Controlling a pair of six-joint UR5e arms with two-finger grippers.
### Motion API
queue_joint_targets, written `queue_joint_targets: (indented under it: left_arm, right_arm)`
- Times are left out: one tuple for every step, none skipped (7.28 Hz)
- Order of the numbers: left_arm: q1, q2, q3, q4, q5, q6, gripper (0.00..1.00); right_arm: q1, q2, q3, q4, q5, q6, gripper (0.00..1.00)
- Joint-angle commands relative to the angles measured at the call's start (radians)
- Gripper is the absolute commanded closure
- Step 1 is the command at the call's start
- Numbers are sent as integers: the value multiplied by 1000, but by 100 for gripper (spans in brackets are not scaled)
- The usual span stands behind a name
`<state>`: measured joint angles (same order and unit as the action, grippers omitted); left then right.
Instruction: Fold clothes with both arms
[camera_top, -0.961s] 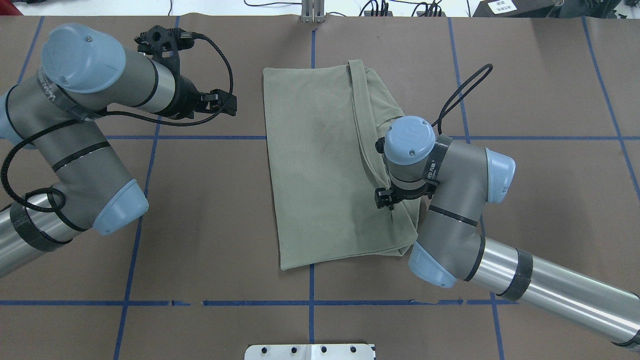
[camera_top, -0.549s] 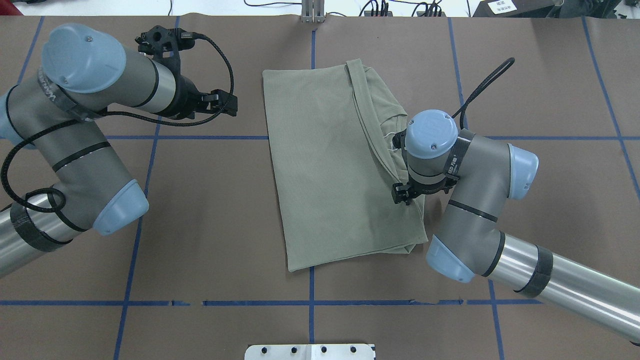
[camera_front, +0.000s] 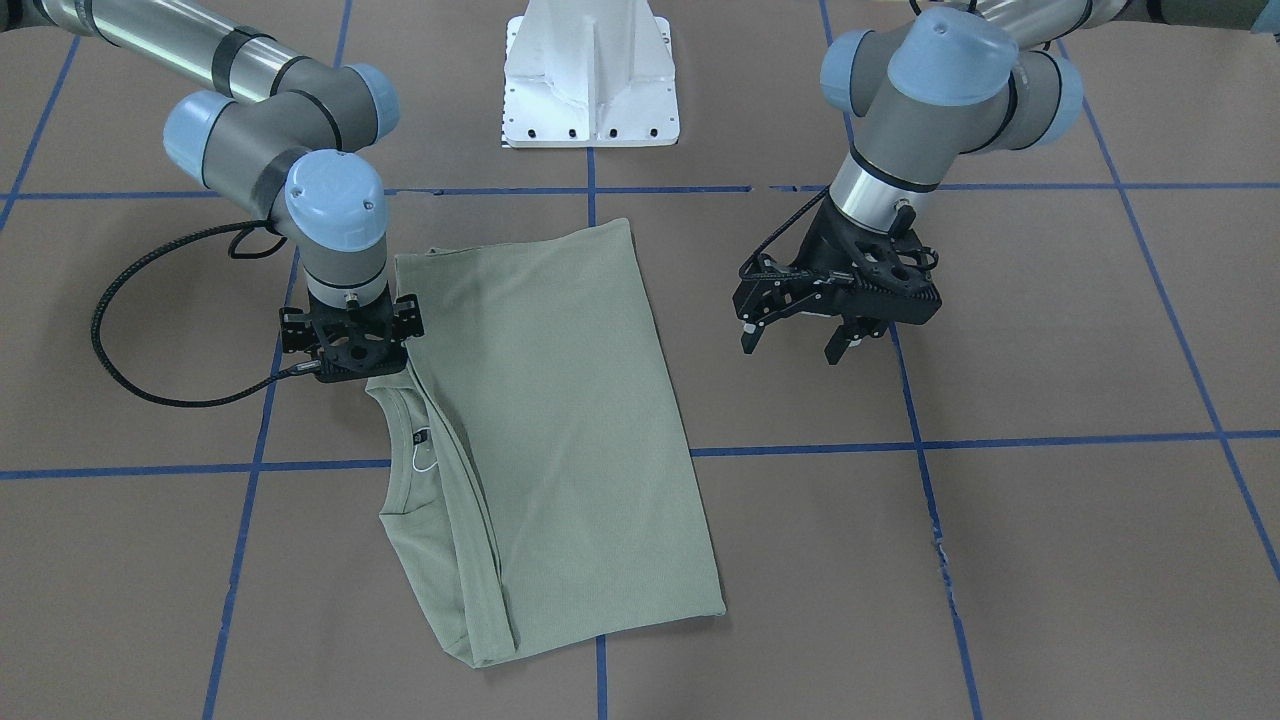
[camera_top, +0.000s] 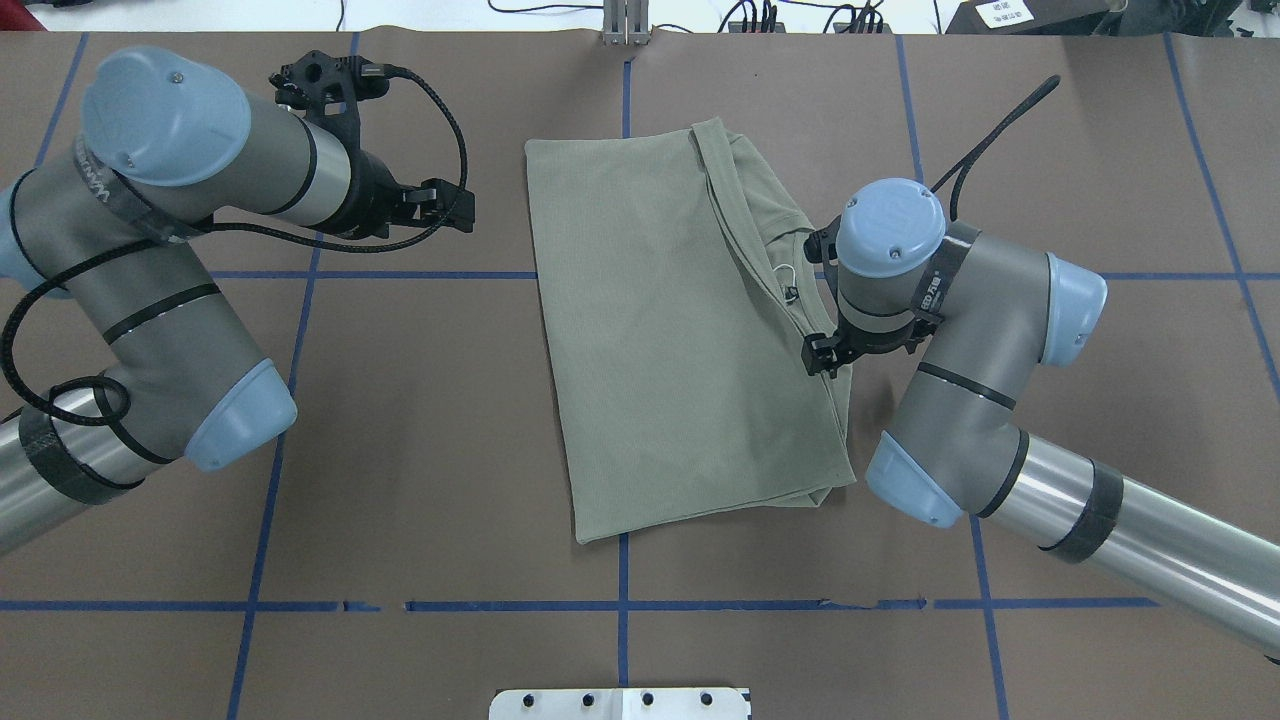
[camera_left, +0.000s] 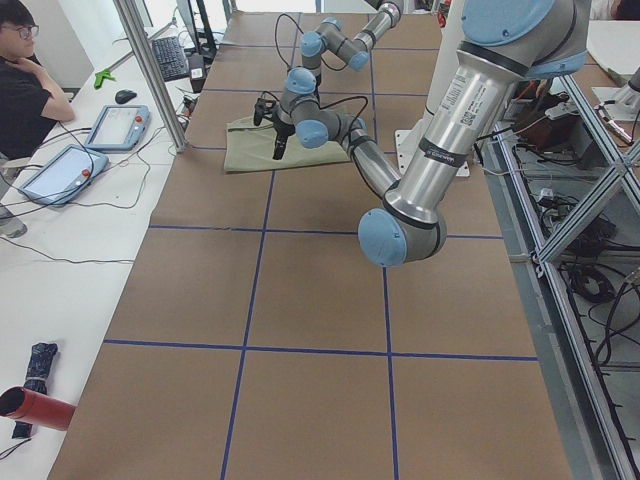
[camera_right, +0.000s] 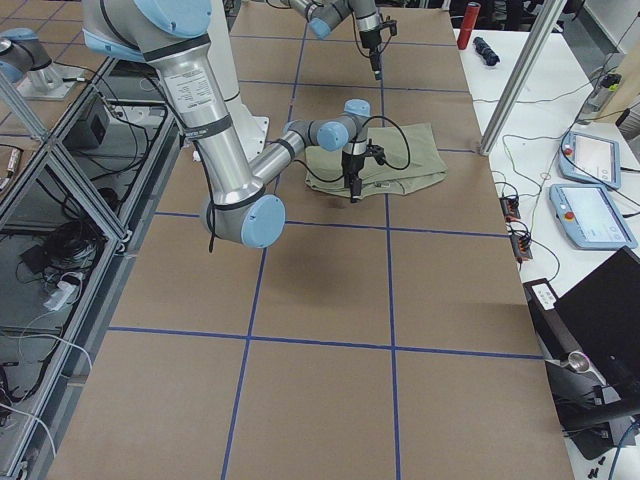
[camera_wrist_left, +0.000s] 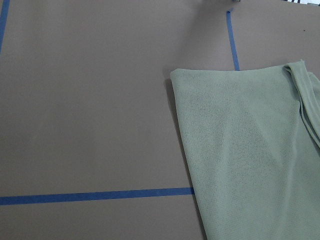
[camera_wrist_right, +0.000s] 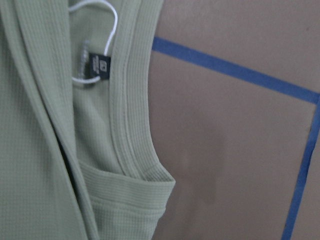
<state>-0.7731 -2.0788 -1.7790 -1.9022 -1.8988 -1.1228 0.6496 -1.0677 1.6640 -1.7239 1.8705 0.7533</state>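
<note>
Two black two-finger grippers, both open. The left gripper (camera_front: 795, 340) has its jaws spread wide with nothing between them and hangs over bare table, just off the shirt's long edge on the robot's left. The right gripper (camera_front: 348, 345) points straight down at the opposite long edge, beside the neckline. It is parted and not pinching cloth. The pale sage-green knit shirt (camera_front: 560, 420) lies flat mid-table between the arms, in front of the white metal pedestal base (camera_front: 590, 70), on the brown paper-covered table (camera_front: 1000, 560) with its blue tape grid. It is folded lengthwise into a long rectangle. The ribbed neckline (camera_wrist_right: 129, 100) faces the robot's right, with the small black neck label (camera_wrist_right: 101, 67) and white string loop (camera_wrist_right: 116, 22) showing. Judged step: the lengthwise folds look done and the crosswise fold is not yet made, so roughly midway. The next move calls for each gripper to pinch a corner of one short end through all layers. Both then lift together and carry that end over to the other, evenly, so the stack does not skew. The left gripper has to come onto the cloth first.
</note>
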Motion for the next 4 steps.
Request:
queue_joint_targets:
  left_arm:
    - [0, 2, -16, 0, 4, -12, 0]
    - [0, 2, -20, -1, 9, -18, 0]
    - [0, 2, -31, -1, 12, -18, 0]
    - [0, 2, -36, -1, 12, -18, 0]
  right_arm:
    - [30, 76, -22, 0, 19, -32, 0]
    - [33, 141, -82, 1, 16, -40, 0]
    - [33, 190, -151, 6, 12, -78, 0]
    - [38, 225, -244, 94, 6, -84, 0]
